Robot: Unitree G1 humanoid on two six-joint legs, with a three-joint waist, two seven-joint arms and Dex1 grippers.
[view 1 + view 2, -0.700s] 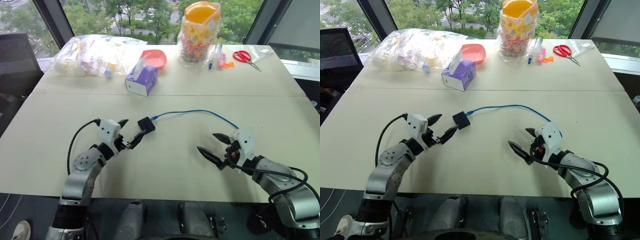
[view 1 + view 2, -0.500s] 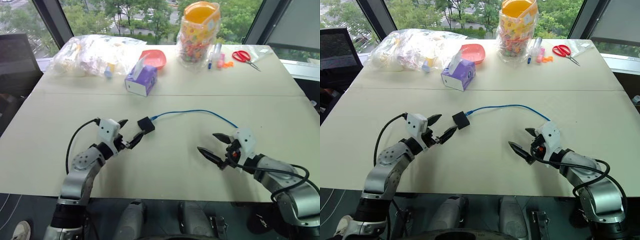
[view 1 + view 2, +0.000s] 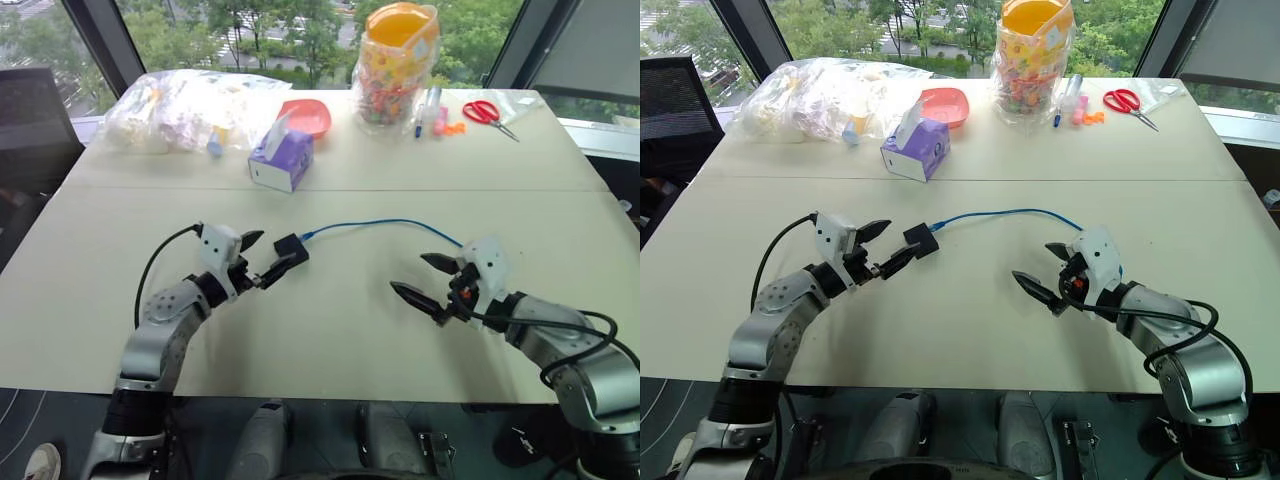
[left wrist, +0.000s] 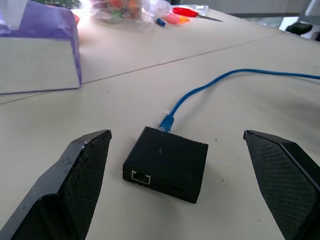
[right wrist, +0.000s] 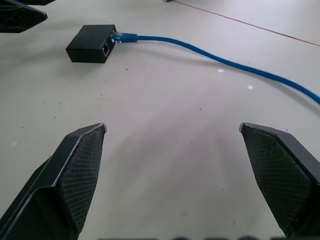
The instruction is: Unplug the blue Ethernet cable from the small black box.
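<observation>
your small black box (image 4: 166, 163) lies between the spread fingers of the left gripper (image 3: 264, 258), blue ethernet cable (image 3: 385, 225) still plugged in; right gripper (image 3: 428, 280) gapes empty.

A wide beige table (image 3: 330, 330) with a seam across its middle stands before large windows (image 3: 290, 30) with dark frames, showing green trees in daylight. A black chair (image 3: 675, 105) sits beyond the table's far left corner.
</observation>
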